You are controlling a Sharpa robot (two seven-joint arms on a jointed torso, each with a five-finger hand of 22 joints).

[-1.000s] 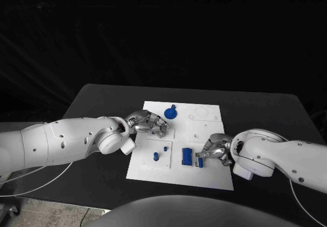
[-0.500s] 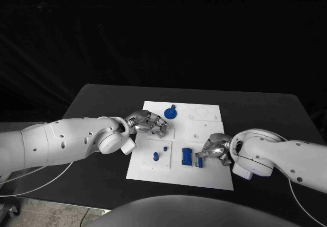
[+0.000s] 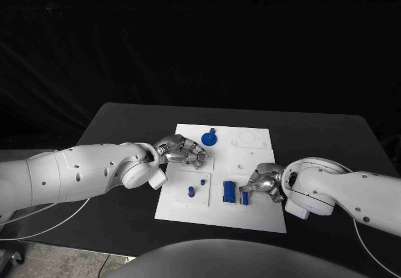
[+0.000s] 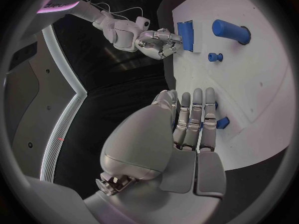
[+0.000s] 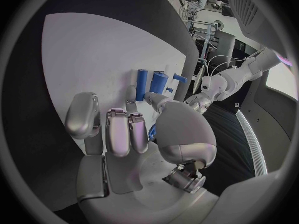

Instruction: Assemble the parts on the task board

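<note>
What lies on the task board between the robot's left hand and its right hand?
In the head view, white task board and its recessed square panels separate left hand from right hand; a blue rectangular block lies between.

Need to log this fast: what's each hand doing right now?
Left hand: fingers over a blue part; a grip cannot be told.
Right hand: holds a small blue part.

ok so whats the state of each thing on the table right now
white task board: flat on the black table
blue rectangular block: lying on the board
narrow blue bar: held at the right robot hand
blue round disc: on the board
left robot hand: fingers over a blue part; a grip cannot be told
</note>
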